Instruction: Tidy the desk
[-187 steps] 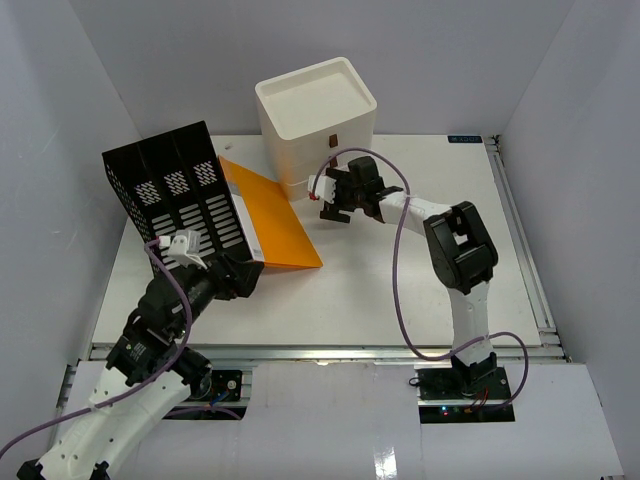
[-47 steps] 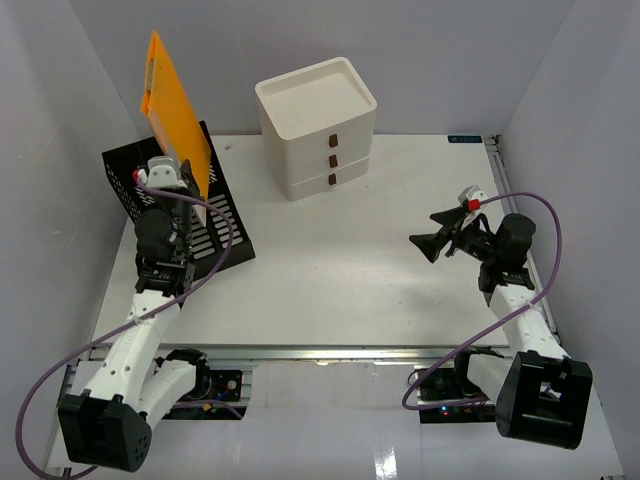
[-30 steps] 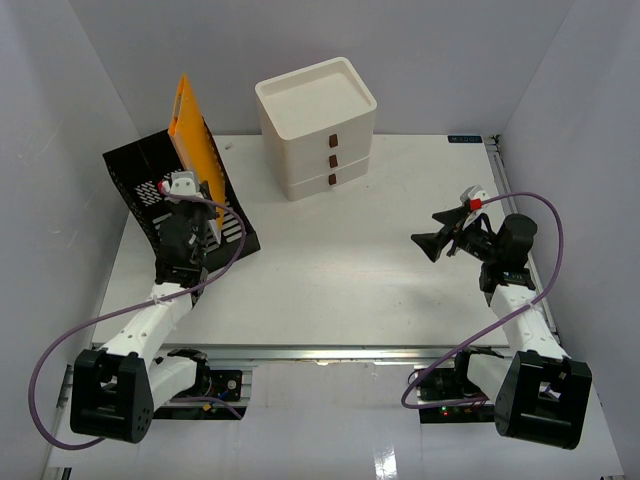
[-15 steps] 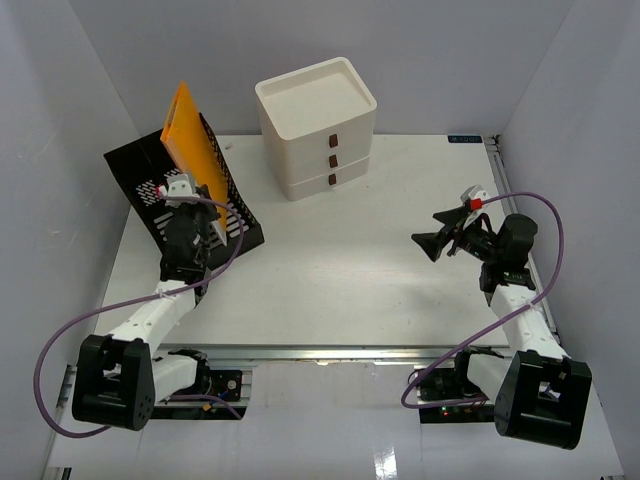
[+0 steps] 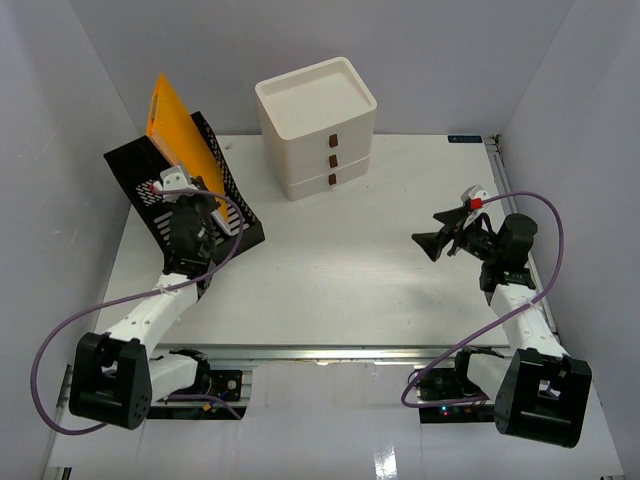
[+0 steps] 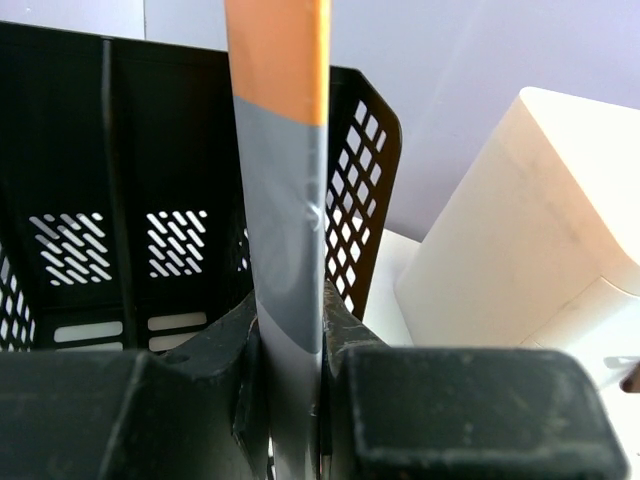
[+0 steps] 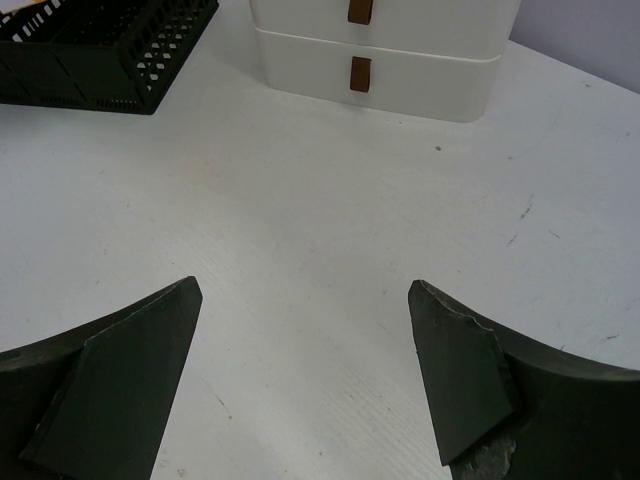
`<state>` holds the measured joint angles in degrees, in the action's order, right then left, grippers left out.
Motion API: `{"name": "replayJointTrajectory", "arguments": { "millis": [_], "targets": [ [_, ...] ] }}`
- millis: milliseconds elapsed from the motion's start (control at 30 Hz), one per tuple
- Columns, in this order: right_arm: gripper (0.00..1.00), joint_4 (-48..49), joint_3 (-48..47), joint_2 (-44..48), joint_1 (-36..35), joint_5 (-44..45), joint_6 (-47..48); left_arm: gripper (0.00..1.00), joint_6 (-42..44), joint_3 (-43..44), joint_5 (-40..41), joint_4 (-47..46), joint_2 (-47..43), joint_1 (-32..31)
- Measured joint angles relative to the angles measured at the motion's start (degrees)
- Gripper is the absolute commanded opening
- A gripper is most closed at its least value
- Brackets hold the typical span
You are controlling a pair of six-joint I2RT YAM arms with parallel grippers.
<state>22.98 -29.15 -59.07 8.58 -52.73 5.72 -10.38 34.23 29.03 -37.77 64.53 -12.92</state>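
An orange folder [image 5: 172,120] with a grey strip along its edge [image 6: 285,240] stands upright over the black mesh file organizer [image 5: 135,175] at the desk's [image 5: 350,270] back left. My left gripper [image 5: 190,208] is shut on the folder's near upright edge. In the left wrist view the folder lines up with the organizer's right-hand compartment [image 6: 190,220]; how deep it sits is hidden. My right gripper [image 5: 426,243] hovers open over the desk's right side, with only bare desk [image 7: 300,180] between its fingers [image 7: 305,288].
A cream three-drawer box [image 5: 318,125] [image 7: 380,60] stands at the back centre, right of the organizer [image 6: 510,230] and ahead of the right gripper. White walls close in both sides. A metal rail [image 5: 320,350] runs along the front edge.
The left gripper lifted the folder off the desk and stood it at the organizer, then shifted it slightly left in the last second. The right arm left the drawer box earlier and now holds still.
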Motion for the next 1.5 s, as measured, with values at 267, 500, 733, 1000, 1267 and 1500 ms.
{"name": "replayJointTrajectory", "arguments": {
  "millis": [267, 500, 733, 1000, 1267, 1500],
  "targets": [
    [0.9, 0.1, 0.0, 0.0, 0.3, 0.1, 0.0, 0.0, 6.3, 3.0, 7.2, -6.0, 9.9, -5.2],
    [0.9, 0.2, 0.0, 0.0, 0.5, 0.1, -0.1, 0.0, 8.8, 4.9, 13.8, -9.4, 15.4, -7.4],
    [0.9, 0.4, 0.0, 0.0, 0.5, 0.1, -0.2, 0.0, 8.6, 6.8, 16.5, -9.4, 17.4, -8.4],
    [0.93, 0.6, 0.0, -0.2, 0.7, -0.2, -0.2, 0.0, 9.2, 8.2, 18.3, -7.6, 17.4, -8.7],
    [1.0, -7.8, -3.5, -4.0, -8.6, -3.4, 13.1, 0.0, 7.1, 9.2, 18.3, -3.6, 15.9, -9.0],
    [0.93, -35.4, -21.0, -17.4, -32.1, -1.9, 59.9, 0.0, 3.1, 9.2, 17.8, 1.5, 11.8, -9.1]
  ]
}}
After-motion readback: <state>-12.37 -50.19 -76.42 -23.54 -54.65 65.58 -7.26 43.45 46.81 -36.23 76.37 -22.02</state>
